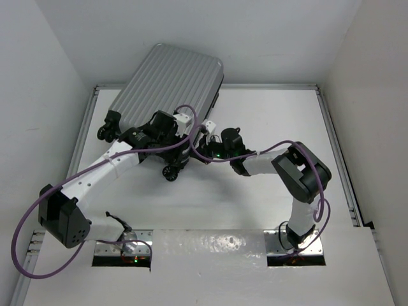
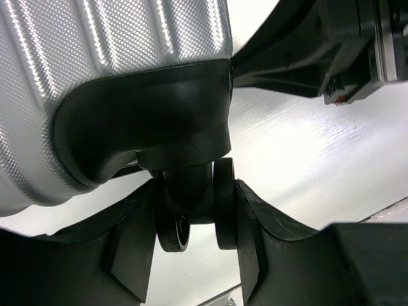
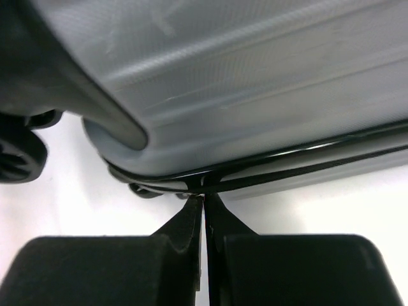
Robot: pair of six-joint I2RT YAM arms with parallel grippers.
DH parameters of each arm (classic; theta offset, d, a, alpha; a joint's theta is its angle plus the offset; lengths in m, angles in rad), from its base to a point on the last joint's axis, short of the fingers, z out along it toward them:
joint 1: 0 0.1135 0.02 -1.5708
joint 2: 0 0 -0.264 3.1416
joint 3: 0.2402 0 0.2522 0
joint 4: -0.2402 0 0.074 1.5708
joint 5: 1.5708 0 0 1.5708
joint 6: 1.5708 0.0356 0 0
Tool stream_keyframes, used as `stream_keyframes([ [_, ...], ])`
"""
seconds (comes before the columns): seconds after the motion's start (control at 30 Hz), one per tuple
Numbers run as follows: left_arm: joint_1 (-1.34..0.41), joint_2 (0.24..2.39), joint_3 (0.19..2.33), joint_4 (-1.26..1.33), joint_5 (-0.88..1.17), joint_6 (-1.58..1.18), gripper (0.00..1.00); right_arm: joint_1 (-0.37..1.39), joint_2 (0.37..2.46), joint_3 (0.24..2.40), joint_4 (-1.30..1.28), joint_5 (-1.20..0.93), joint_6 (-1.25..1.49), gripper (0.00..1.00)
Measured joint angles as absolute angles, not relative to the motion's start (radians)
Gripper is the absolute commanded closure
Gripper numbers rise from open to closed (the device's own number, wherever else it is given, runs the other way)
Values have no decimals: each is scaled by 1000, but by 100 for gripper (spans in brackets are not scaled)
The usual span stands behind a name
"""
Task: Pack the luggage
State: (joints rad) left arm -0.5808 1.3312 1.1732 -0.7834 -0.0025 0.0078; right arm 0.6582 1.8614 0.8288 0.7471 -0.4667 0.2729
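The luggage (image 1: 167,83) is a silver-grey ribbed hard-shell suitcase lying closed at the back of the table, its black wheels towards me. My left gripper (image 1: 177,135) is at its near wheel corner. In the left wrist view the gripper (image 2: 194,223) has its fingers pressed on both sides of a black twin wheel (image 2: 223,204) under the shell (image 2: 95,51). My right gripper (image 1: 204,145) is at the suitcase's near right side. In the right wrist view the gripper (image 3: 203,199) is shut, its tips at the black zipper seam (image 3: 306,162), pinching the thin black rim along it.
Another wheel (image 1: 171,172) sticks out at the near corner and a pair (image 1: 105,131) at the left corner. White walls close in the table (image 1: 268,185) on the left, right and back. Purple cables loop over both arms.
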Motion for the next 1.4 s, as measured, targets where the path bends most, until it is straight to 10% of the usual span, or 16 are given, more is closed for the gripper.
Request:
stream_keyframes([
  [0.57, -584, 1150, 1013, -707, -76, 248, 100, 500, 1927, 1020, 631, -159, 382, 100],
  [1.4, -574, 1005, 922, -714, -147, 465, 100, 294, 2311, 1676, 311, -298, 397, 100],
])
